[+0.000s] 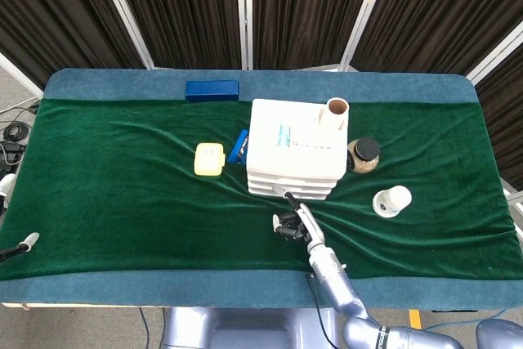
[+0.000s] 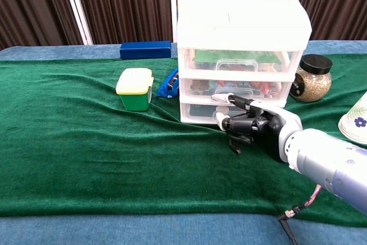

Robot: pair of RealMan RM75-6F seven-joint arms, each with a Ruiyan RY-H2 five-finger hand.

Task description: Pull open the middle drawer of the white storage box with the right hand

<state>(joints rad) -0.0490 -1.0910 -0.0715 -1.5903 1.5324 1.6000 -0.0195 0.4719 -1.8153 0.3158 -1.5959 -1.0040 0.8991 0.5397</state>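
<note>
The white storage box (image 1: pixel 296 151) (image 2: pixel 243 50) stands right of the table's centre, with three see-through drawers facing me. Its middle drawer (image 2: pixel 198 88) sits flush with the other two. My right hand (image 1: pixel 292 222) (image 2: pixel 252 129) hovers just in front of the box's lower half. One finger reaches up to the middle drawer's handle area; the others are curled in and hold nothing. Whether that finger touches the drawer cannot be told. Only a small tip of my left hand (image 1: pixel 24 243) shows at the table's left edge.
A yellow-lidded green container (image 1: pixel 209 158) (image 2: pixel 135 89) and a small blue packet (image 1: pixel 238 145) (image 2: pixel 170 83) lie left of the box. A dark blue box (image 1: pixel 212 90) sits at the back. A jar (image 2: pixel 311 77) and a paper cup (image 1: pixel 392 200) stand right of it.
</note>
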